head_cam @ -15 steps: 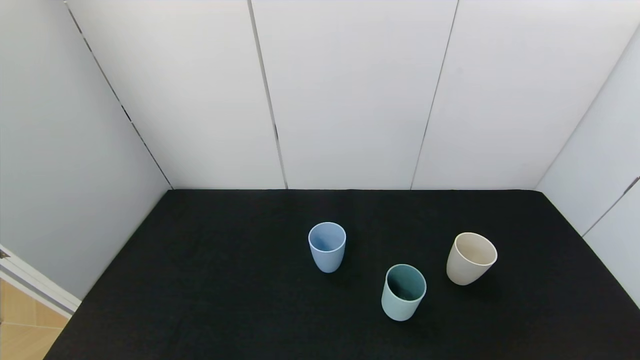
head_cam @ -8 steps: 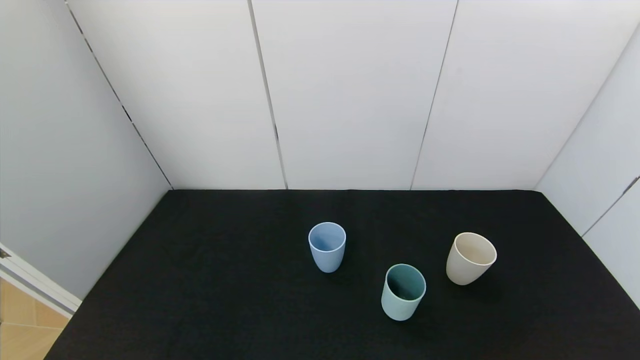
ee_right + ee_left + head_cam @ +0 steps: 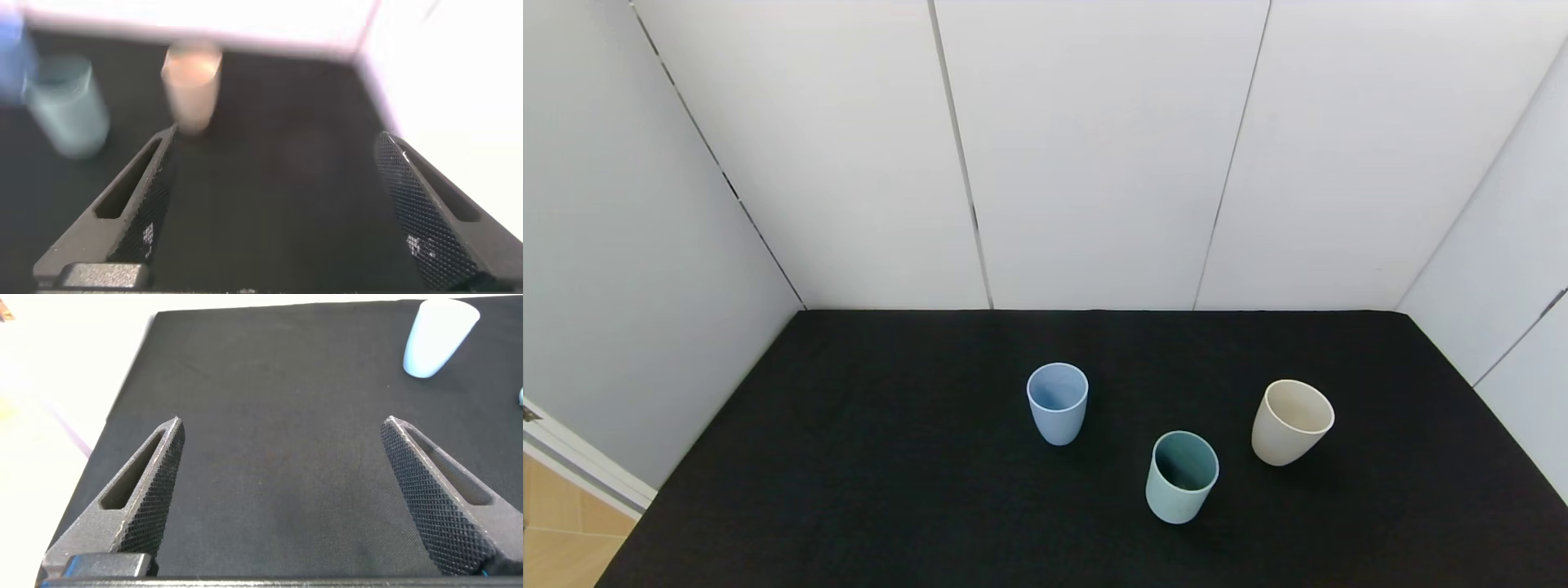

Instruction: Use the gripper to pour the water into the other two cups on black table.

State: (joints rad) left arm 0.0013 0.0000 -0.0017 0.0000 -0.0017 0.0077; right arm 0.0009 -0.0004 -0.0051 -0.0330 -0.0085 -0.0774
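White wall panels close in the far side of the scene, split by thin dark vertical seams, with further pale panels angling in on the left and right. At the lower left corner a strip of tan floor shows past a white edge trim.

The black desk fills the lower half of the head view, a broad matte surface with a cloth-like weave, running up to the foot of the far panels.

Three handleless cups stand upright on the desk, all apart from one another. The light blue cup is nearest the middle and farthest back of the three. The cream-beige cup stands well to the right of it. The mint-teal cup, darker teal inside, sits between those two and closer to the robot. No water can be made out in any of them.

Neither arm appears in the head view. The left tool hovers well above the bare left part of the desk with its two textured fingers spread wide and nothing between them; the light blue cup is far ahead of it. The right tool likewise stands released, fingers wide apart and empty, facing the cream-beige cup and the mint-teal cup.
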